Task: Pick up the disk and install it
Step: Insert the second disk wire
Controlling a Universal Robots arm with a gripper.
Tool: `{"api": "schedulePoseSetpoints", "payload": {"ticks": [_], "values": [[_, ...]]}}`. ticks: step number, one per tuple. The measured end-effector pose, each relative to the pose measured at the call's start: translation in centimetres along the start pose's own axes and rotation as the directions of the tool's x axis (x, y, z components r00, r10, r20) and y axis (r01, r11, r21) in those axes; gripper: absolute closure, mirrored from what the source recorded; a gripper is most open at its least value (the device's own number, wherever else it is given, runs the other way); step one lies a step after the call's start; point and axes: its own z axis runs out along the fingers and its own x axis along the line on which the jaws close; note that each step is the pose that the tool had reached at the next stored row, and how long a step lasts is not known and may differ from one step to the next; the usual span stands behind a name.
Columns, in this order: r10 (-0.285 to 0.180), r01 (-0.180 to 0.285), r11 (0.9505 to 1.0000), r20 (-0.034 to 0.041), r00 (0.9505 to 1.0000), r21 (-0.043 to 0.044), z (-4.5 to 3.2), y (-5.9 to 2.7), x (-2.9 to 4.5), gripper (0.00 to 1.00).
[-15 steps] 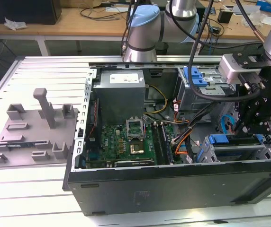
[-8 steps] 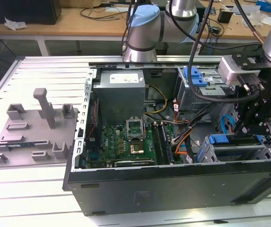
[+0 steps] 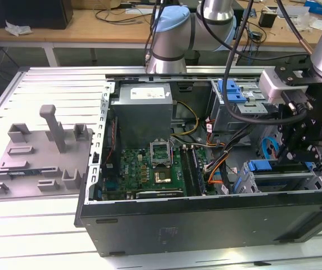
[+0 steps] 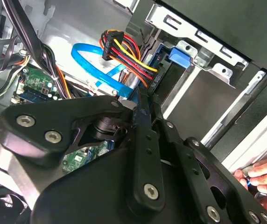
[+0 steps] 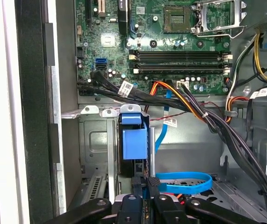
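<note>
The disk (image 5: 134,142), its blue frame facing the camera in the first wrist view, stands edge-on inside the metal drive cage (image 5: 94,140) of the open computer case. In the exterior view its blue edge (image 3: 267,166) shows in the cage at the case's front right corner. My gripper (image 5: 145,181) hangs right over the disk's outer end. The fingers are shut, and the tips meet against or just off that end. In the second wrist view the fingertips (image 4: 143,103) converge beside the blue edge of the disk (image 4: 158,58) and a power plug with red, yellow and black wires (image 4: 124,51).
A smaller blue bracket (image 3: 231,90) sits on the upper bay. The motherboard (image 3: 155,169), black cable bundles (image 5: 208,121) and a flat blue data cable (image 5: 185,182) crowd the case beside the cage. A person's hand (image 4: 264,175) rests by the case wall. A grey fixture (image 3: 37,157) lies outside.
</note>
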Motion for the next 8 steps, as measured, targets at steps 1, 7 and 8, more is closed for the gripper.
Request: {"api": "schedulePoseSetpoints", "payload": {"ticks": [1,7,8], "values": [[0.0,0.0,1.0,-0.0001,1.0,0.0,0.02,0.0,0.0,0.84],[-0.001,0.001,1.0,0.0002,1.0,-0.0001,0.04,0.0,0.0,0.84],[-0.001,0.001,1.0,0.0001,1.0,-0.0001,0.03,0.0,0.0,0.84]]}}
